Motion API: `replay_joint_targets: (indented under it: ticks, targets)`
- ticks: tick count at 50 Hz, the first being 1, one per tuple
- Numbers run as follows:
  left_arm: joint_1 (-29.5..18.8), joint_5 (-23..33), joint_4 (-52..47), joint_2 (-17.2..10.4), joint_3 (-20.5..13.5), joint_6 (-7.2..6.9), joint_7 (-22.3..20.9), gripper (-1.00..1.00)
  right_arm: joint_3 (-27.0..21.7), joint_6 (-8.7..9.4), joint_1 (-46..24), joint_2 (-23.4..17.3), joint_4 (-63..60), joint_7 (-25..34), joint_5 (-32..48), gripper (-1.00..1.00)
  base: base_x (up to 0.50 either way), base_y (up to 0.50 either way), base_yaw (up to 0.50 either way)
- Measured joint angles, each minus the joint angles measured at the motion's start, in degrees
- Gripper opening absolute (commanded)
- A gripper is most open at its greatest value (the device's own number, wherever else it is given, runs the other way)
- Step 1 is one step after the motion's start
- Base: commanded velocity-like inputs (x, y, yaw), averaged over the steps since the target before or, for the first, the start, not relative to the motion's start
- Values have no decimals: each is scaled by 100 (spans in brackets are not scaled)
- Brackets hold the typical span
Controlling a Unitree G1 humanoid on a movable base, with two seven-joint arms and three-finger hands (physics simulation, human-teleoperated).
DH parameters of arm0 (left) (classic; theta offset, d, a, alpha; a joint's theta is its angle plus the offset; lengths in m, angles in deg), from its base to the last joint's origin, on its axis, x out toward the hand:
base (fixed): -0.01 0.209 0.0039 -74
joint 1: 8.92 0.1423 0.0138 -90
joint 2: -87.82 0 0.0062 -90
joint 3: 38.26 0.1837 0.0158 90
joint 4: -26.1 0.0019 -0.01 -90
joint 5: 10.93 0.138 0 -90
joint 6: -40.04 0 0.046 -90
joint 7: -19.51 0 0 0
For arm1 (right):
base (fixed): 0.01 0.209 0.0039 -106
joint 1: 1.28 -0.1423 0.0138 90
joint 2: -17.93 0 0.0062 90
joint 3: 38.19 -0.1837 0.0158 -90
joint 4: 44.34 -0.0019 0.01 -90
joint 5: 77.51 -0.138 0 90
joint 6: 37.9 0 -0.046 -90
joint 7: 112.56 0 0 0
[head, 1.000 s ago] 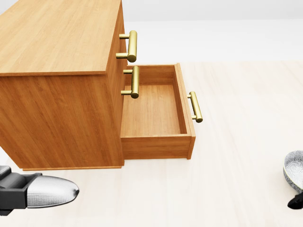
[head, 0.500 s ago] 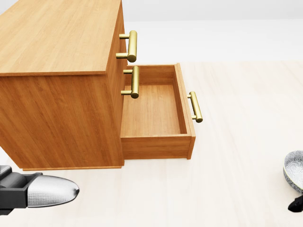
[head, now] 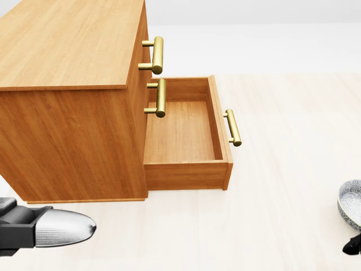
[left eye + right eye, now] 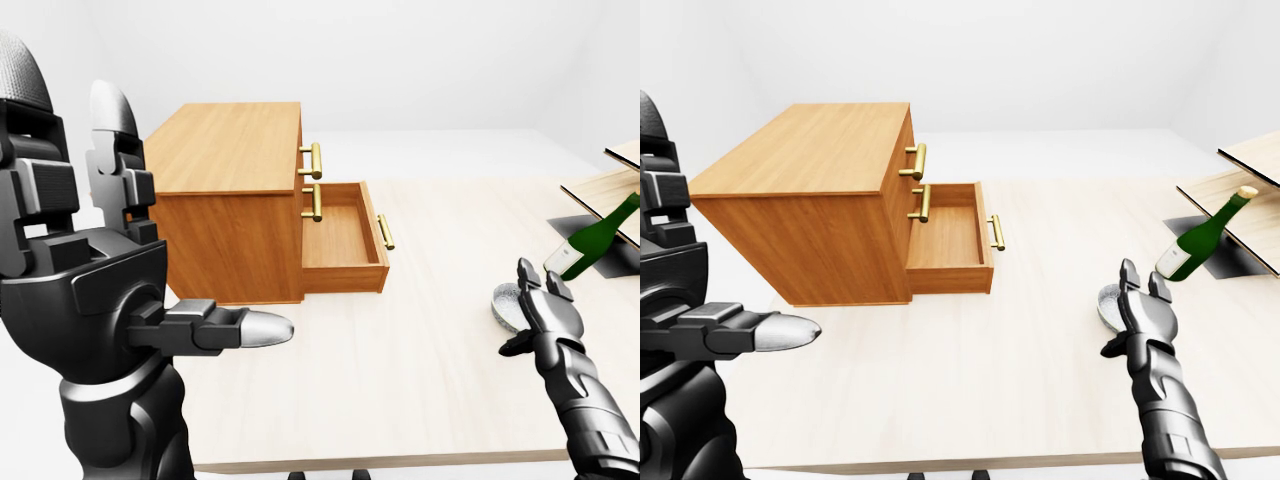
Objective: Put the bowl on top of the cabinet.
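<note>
The grey patterned bowl (image 4: 507,305) rests on the pale table (image 4: 420,380) at the right of the left-eye view, cut off by the right edge of the head view (image 3: 351,202). My right hand (image 4: 532,308) stands open just right of it, fingers upright against its near side, not closed round it. The wooden cabinet (image 4: 232,150) stands at the upper left with a bare top, and its bottom drawer (image 4: 338,238) is pulled out and empty. My left hand (image 4: 120,230) is raised open at the left, holding nothing.
A green bottle (image 4: 1196,243) leans at the far right beside tilted wooden shelf boards (image 4: 1250,205). Brass handles (image 3: 157,55) stick out from the two shut upper drawers. The table's near edge (image 4: 400,462) runs along the bottom.
Almost nothing: in the head view my left fingertip has crept slightly right and the dark edge of my right hand has sunk a little lower. Bowl and cabinet are still.
</note>
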Motion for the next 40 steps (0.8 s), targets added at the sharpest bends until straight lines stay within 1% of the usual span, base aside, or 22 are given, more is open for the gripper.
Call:
replay_joint_targets:
  ticks: [40]
  targets:
    - [34, 21, 39, 22, 35, 0, -11, 100, 229, 0, -282, -24, 558, -353, 54, 100, 0, 0, 0]
